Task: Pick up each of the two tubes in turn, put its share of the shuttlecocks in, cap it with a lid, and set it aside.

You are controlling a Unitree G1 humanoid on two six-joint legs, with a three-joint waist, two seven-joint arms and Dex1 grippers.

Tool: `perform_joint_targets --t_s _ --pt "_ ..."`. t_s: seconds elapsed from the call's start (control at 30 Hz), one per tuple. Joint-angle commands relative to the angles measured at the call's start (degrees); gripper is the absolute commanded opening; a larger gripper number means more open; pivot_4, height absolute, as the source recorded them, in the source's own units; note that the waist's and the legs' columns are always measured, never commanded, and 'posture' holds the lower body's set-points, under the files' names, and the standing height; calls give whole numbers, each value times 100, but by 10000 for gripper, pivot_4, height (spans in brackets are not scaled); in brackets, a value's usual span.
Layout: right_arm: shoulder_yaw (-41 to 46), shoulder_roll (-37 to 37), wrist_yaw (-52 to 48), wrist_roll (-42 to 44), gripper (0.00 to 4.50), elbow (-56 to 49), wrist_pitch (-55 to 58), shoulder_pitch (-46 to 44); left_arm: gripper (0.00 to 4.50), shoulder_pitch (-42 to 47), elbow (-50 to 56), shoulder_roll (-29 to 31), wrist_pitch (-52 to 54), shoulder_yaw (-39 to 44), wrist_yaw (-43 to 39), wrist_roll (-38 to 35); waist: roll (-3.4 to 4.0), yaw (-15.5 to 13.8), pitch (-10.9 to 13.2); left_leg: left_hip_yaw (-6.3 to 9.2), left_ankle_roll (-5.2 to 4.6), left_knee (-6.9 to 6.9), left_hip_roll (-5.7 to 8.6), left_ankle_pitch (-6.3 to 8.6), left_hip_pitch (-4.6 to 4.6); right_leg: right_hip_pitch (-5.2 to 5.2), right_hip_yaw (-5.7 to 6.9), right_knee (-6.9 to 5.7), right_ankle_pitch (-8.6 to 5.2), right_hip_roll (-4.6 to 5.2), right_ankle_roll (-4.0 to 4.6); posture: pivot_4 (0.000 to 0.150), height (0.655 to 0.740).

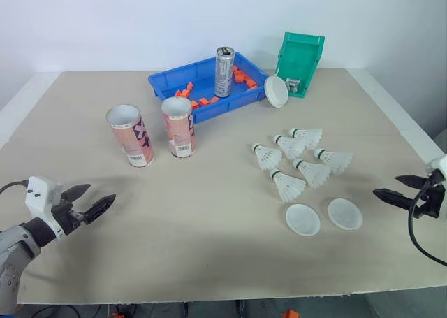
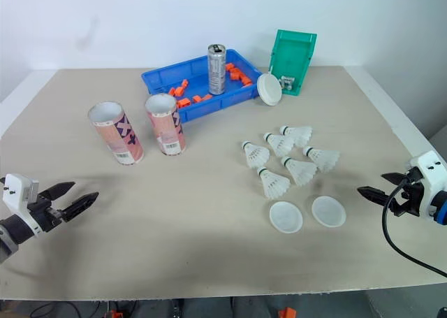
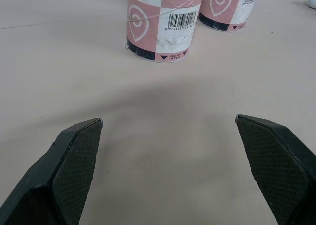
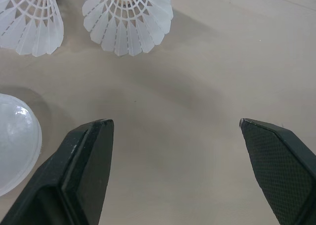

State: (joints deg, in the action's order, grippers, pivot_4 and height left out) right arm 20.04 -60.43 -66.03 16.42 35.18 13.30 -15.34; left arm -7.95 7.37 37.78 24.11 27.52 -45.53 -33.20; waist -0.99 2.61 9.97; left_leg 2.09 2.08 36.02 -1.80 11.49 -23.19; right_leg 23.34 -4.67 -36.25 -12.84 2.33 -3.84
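Two pink-and-white tubes, one (image 1: 130, 136) to the left of the other (image 1: 179, 127), stand upright and open-topped on the left half of the table. Several white shuttlecocks (image 1: 297, 157) lie in a cluster right of centre. Two translucent lids (image 1: 302, 219) (image 1: 345, 214) rest flat just in front of them. My left gripper (image 1: 101, 193) is open and empty near the front left, pointing at the tubes (image 3: 165, 22). My right gripper (image 1: 385, 186) is open and empty at the right edge, facing a shuttlecock (image 4: 127, 17) and a lid (image 4: 15, 141).
At the back, a blue tray (image 1: 167, 87) holds orange pieces and a silver can (image 1: 223, 72). A third white lid (image 1: 276, 91) leans on the tray's right end beside a tilted green bin (image 1: 300, 63). Bare tabletop lies between the tubes and the shuttlecocks.
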Motion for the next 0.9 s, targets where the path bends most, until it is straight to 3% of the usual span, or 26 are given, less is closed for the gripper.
perform_joint_targets --t_s 0.03,0.67,0.9 --pt "24 -103 -13 9 43855 -95 -52 -54 45000 105 111 174 105 245 -43 -190 0 0 0 0 0 0 0 0 0 0 0 0 0 0 0 1500 7400" --pt "93 95 109 114 43855 -519 86 165 45000 324 -26 281 188 128 -111 -143 -1 6 0 -16 0 11 0 0 2 1 -15 -1 6 0 -9 1500 7400" --pt "300 112 149 411 43855 -1280 332 231 45000 491 -455 227 -479 69 -534 49 0 6 0 -18 -1 11 0 0 2 2 -17 -1 7 0 -9 1500 7400"
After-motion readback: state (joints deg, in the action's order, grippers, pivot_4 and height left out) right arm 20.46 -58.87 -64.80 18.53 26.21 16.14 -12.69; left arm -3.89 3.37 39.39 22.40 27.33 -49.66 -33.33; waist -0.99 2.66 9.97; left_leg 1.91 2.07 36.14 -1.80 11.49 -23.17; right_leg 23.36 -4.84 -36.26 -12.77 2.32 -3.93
